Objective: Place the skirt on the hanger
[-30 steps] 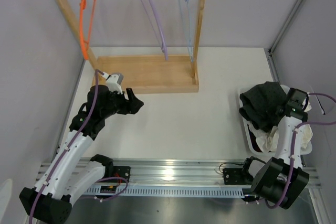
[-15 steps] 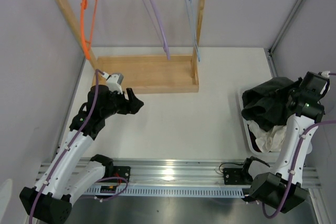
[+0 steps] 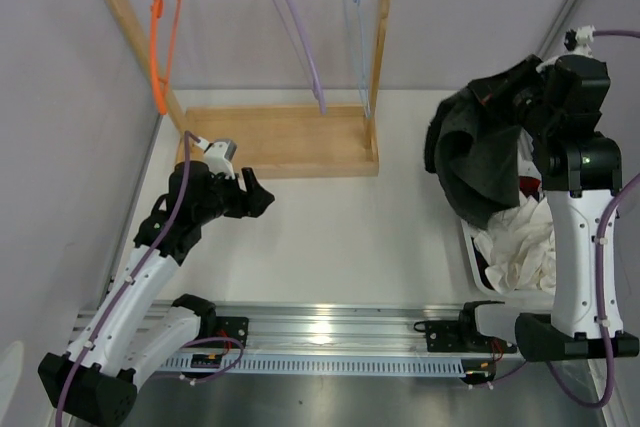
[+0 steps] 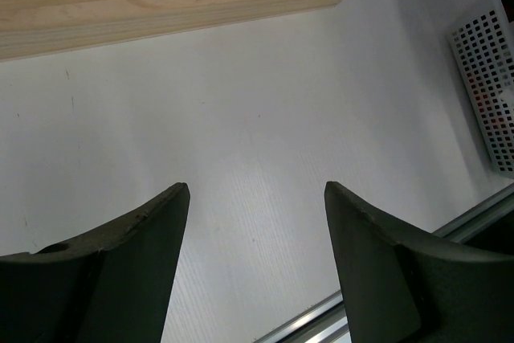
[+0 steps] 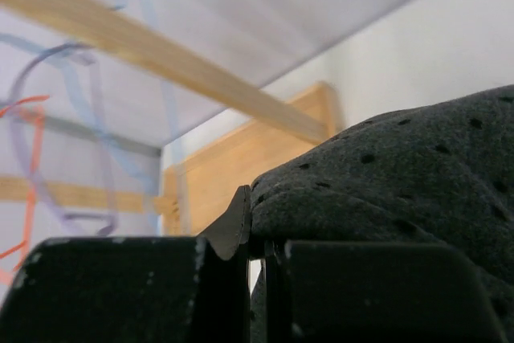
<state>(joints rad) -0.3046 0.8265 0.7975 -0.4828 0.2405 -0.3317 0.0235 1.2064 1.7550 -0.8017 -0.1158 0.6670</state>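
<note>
Skirt (image 3: 476, 159) higher now, seemingly in right end effector (image 5: 257, 234)

No readable text, no labels, no brands, no numbers

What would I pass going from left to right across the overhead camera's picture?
orange hanger → left gripper → purple hanger → light-blue hanger → skirt
</note>
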